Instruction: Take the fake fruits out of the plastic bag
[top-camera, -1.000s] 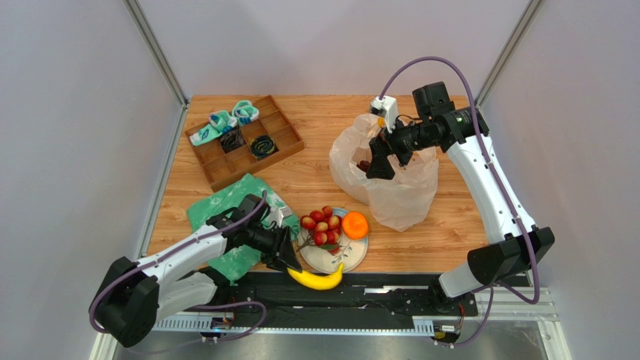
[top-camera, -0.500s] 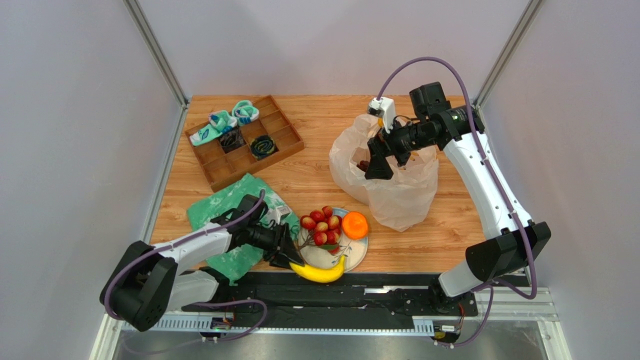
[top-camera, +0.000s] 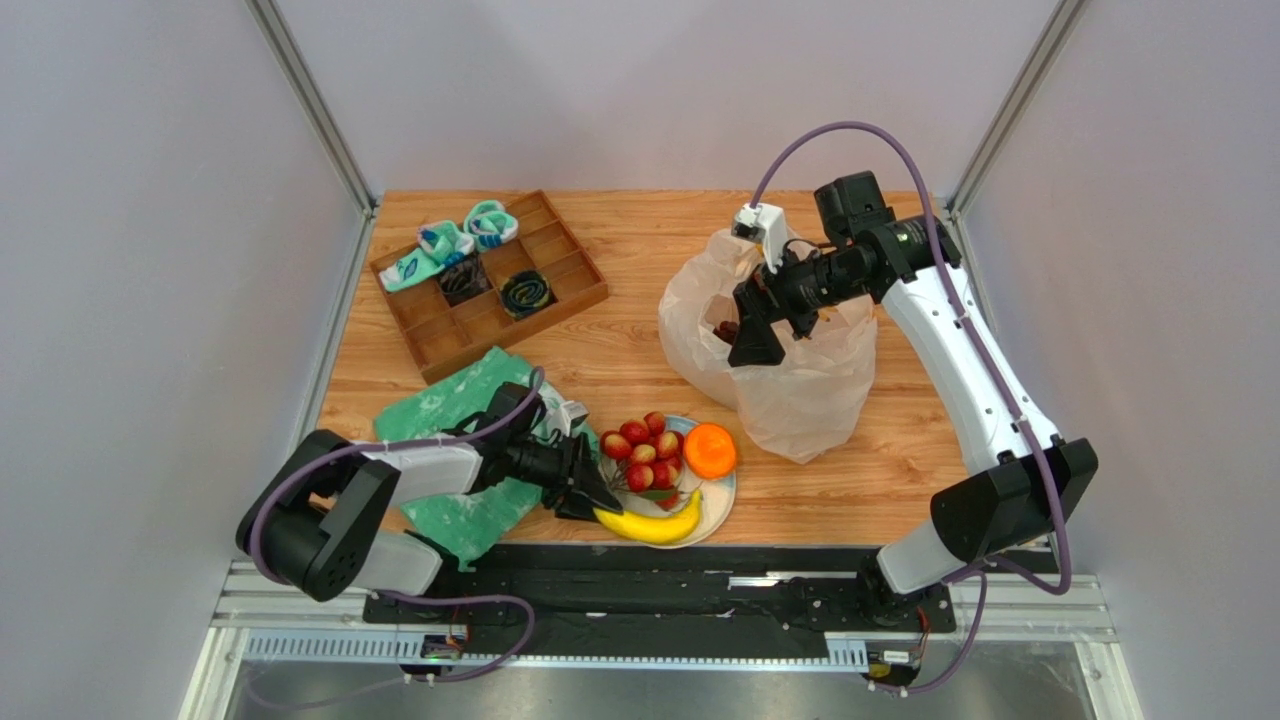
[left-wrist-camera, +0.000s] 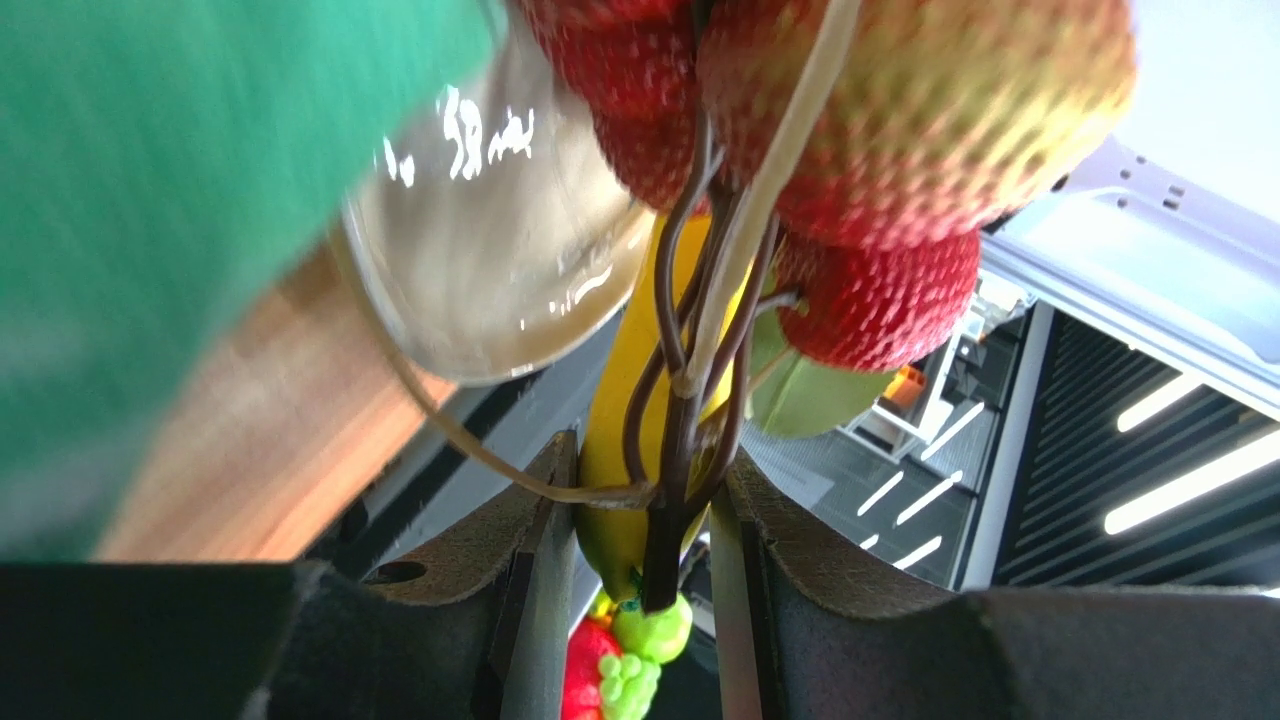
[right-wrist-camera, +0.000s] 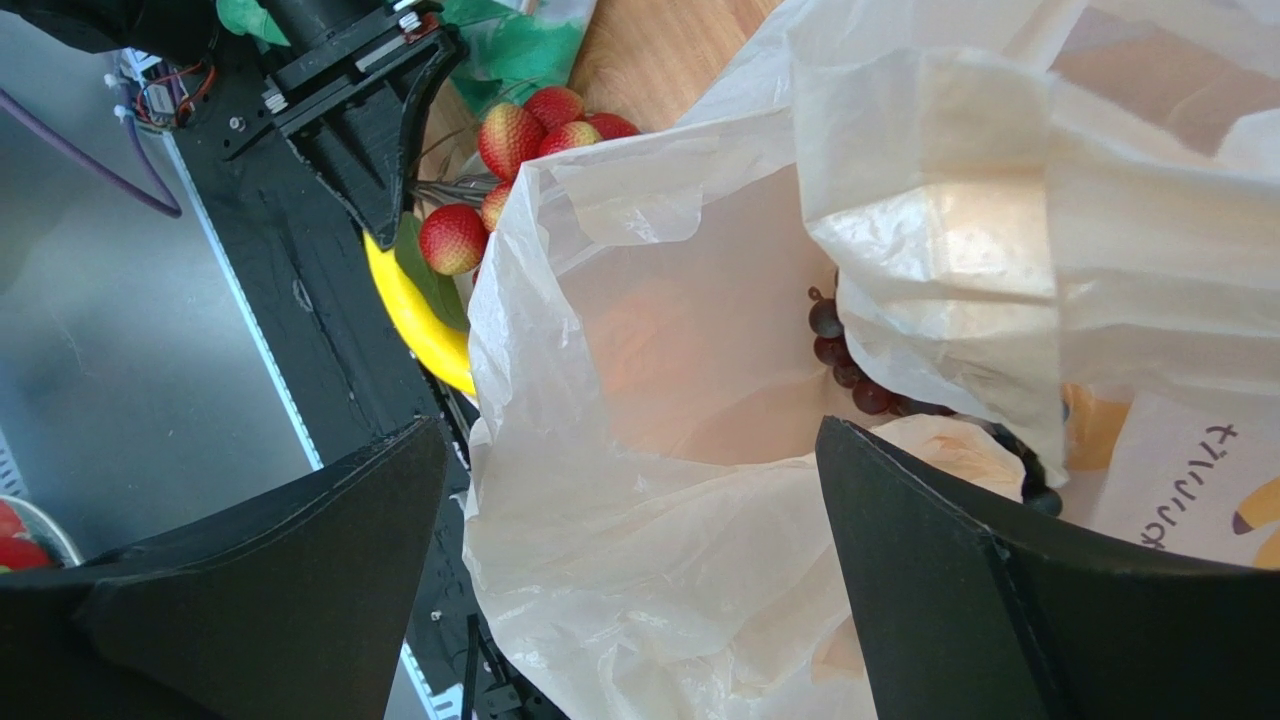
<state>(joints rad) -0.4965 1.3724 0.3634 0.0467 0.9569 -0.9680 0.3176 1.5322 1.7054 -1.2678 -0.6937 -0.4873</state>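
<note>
The plastic bag (top-camera: 789, 375) stands at the right of the table, its mouth open. My right gripper (top-camera: 748, 339) hangs open over that mouth, its fingers wide apart on either side of the bag's rim (right-wrist-camera: 646, 495). A dark purple grape bunch (right-wrist-camera: 846, 360) shows inside the bag. My left gripper (top-camera: 582, 492) is shut on the end of the yellow banana (top-camera: 655, 525), which lies on the front of the plate (top-camera: 718, 503). In the left wrist view the banana (left-wrist-camera: 616, 450) sits between my fingers with the stems of the red ball cluster (left-wrist-camera: 902, 120). The cluster (top-camera: 642, 450) and the orange (top-camera: 709, 450) rest on the plate.
A green-white mottled cloth (top-camera: 451, 428) lies under my left arm. A wooden divider tray (top-camera: 559, 255) with small items stands at the back left. The table's front edge and the black rail run just below the plate.
My left gripper has moved slightly down and toward the back of the table with the banana, over the front of the plate. My right gripper has barely moved over the bag.
</note>
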